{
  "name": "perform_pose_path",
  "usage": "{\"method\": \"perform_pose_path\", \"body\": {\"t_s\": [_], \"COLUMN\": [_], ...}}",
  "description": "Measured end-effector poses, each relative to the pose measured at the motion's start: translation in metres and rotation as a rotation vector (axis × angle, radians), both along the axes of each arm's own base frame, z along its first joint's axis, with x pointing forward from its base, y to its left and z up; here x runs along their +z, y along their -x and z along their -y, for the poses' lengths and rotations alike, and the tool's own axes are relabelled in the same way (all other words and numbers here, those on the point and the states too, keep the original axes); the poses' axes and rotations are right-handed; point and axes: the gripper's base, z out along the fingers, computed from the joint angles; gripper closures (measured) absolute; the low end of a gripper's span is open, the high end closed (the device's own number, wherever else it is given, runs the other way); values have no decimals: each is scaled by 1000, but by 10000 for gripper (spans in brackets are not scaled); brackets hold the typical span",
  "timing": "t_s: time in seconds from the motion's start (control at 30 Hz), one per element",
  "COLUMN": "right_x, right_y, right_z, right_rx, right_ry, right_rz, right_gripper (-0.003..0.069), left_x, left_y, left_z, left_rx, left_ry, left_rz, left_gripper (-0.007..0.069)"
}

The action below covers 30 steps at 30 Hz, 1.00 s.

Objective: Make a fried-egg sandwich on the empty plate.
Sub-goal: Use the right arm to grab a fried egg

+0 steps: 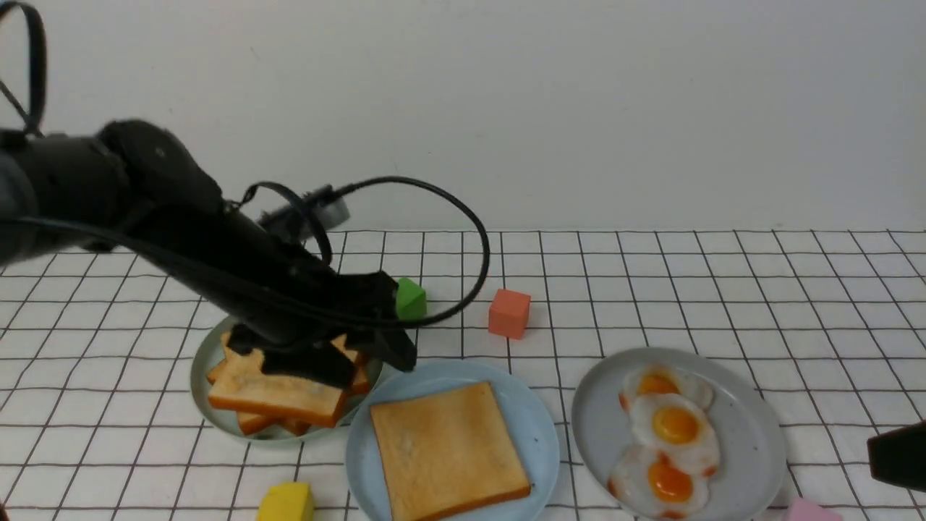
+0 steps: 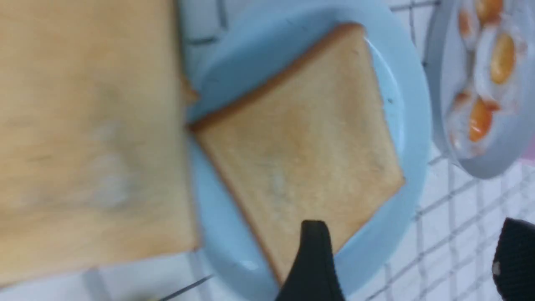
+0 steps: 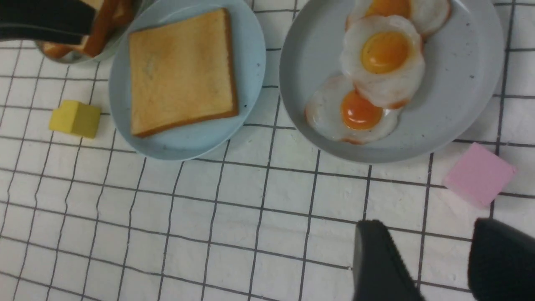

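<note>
One golden toast slice [image 1: 448,449] lies flat on the pale blue plate [image 1: 539,434] at the front centre. Three fried eggs [image 1: 673,427] overlap on the grey plate [image 1: 752,434] to its right. My left gripper [image 1: 362,354] hovers over the toast pile [image 1: 275,394] on the sage-green plate [image 1: 202,362]. In the left wrist view it [image 2: 413,251] is open and empty, with one fingertip [image 2: 315,251] over the slice's corner. My right gripper [image 3: 434,255] is open and empty above bare cloth, on the near side of the grey plate [image 3: 459,83].
A green block [image 1: 411,298] and an orange-red cube [image 1: 508,312] sit behind the plates. A yellow block [image 1: 287,503] lies at the front left of the blue plate. A pink block [image 3: 478,173] rests close to my right gripper. The left arm's cable loops above the toast pile.
</note>
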Motion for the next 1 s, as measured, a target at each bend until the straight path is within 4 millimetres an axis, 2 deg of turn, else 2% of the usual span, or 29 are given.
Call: {"method": "perform_pose_path", "body": {"t_s": [0.07, 0.17, 0.2, 0.23, 0.27, 0.3, 0.33, 0.37, 0.4, 0.43, 0.47, 0.53, 0.6, 0.63, 0.73, 0.8, 1.0], "right_x": [0, -1, -4, -4, -9, -10, -16, -21, -23, -31, -37, -47, -51, -56, -67, -74, -107], "right_y": [-1, -4, -7, -7, -15, -16, -25, -32, -35, -46, -54, -68, -75, -88, -112, -124, -160], "right_z": [2, 4, 4, 4, 3, 3, 2, 1, 1, -1, -2, -5, -6, -8, -12, -15, -21], "right_rx": [-47, -60, -61, -61, -71, -74, -88, -96, -98, -108, -114, -121, -126, -124, -109, -90, -29], "right_ry": [1, 21, 33, 33, 33, 33, 32, 32, 34, 34, 32, 28, 23, 26, 33, 31, 28], "right_rz": [-8, 1, -16, -16, -51, -55, -94, -113, -124, -149, -175, -219, -229, -232, -216, -223, -293], "right_gripper": [321, 311, 306, 306, 305, 305, 304, 304, 304, 304, 304, 304, 304, 304, 304, 304, 304], "left_x": [24, 49, 70, 70, 94, 96, 115, 123, 126, 131, 133, 128, 123, 114, 97, 90, 91], "left_y": [3, 14, 27, 27, 46, 48, 70, 85, 91, 111, 132, 159, 171, 185, 202, 206, 205], "left_z": [-13, -25, -32, -32, -35, -35, -34, -31, -32, -27, -25, -23, -21, -20, -18, -16, -8], "left_rx": [35, 71, 84, 85, 87, 83, 50, 13, 6, -56, -112, -198, -243, -300, -380, -403, -412], "left_ry": [-134, -226, -250, -252, -234, -232, -203, -182, -175, -145, -119, -88, -71, -55, -38, -18, 74], "left_rz": [58, 120, 173, 173, 241, 248, 328, 374, 391, 438, 473, 508, 522, 540, 573, 590, 642], "left_gripper": [81, 93, 113, 117, 153, 164, 221, 265, 274, 350, 422, 548, 610, 638, 638, 638, 638]}}
